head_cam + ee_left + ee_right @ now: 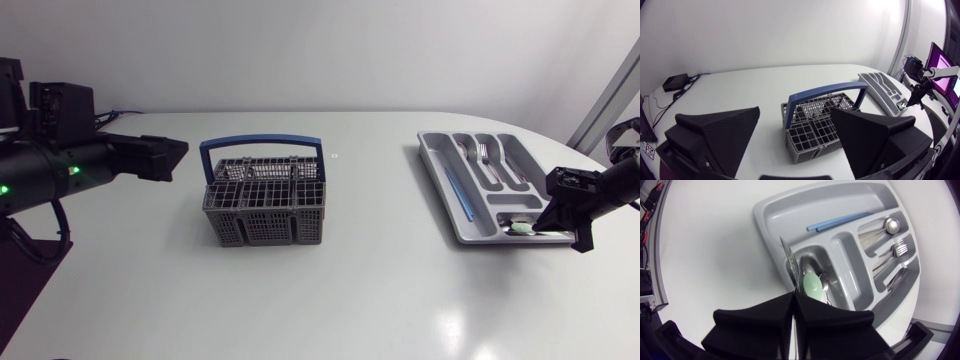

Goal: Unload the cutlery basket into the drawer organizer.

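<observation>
Bright even light; soft shadows; faint glare on table [455,330] (front edge).

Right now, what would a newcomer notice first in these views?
The grey cutlery basket with its blue handle stands mid-table, the open left gripper just short of it. At the table's right side the right gripper is shut on a knife over the drawer organizer, beside a pale green utensil lying in its end compartment.

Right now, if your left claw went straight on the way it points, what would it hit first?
Probably the cutlery basket: my open left gripper points at its near wall, with only bare table between them.
</observation>
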### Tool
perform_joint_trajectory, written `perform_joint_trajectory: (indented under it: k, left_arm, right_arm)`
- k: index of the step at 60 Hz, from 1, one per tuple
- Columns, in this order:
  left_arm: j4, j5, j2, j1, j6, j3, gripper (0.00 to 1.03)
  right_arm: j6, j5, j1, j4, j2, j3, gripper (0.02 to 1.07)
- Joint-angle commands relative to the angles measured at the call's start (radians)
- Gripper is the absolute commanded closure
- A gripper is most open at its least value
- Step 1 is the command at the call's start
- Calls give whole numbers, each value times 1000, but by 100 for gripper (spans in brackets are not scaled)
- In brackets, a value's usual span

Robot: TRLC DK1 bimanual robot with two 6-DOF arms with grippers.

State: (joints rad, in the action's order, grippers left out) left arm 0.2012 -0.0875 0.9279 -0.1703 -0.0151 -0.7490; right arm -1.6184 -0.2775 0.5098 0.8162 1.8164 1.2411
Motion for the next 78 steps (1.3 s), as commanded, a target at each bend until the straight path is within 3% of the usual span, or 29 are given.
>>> perform_joint_trajectory:
  k: [1,24,38,56,58,66,72,78]
  left_arm:
    - [-17,9,-35,18,27,46,4]
    - [-31,12,-181,40,41,157,4]
    - [-29,26,-261,43,69,201,4]
    - [-29,31,-356,45,92,267,4]
    - [-25,31,-370,45,93,273,4]
    - [-25,32,-445,46,97,312,4]
    - [-45,39,-500,60,88,362,4]
    - [-66,45,-559,75,78,415,4]
  right_arm:
    - [-41,31,15,-29,43,23,101]
    - [-52,141,6,-178,149,64,100]
    - [-41,155,-17,-256,141,29,74]
    - [-6,87,-19,-287,-5,-45,20]
    - [-3,64,-16,-284,-32,-60,4]
    - [71,-23,-5,-270,-147,-101,6]
    - [143,-104,3,-195,-226,-115,6]
    - [256,-170,10,-215,-336,-183,6]
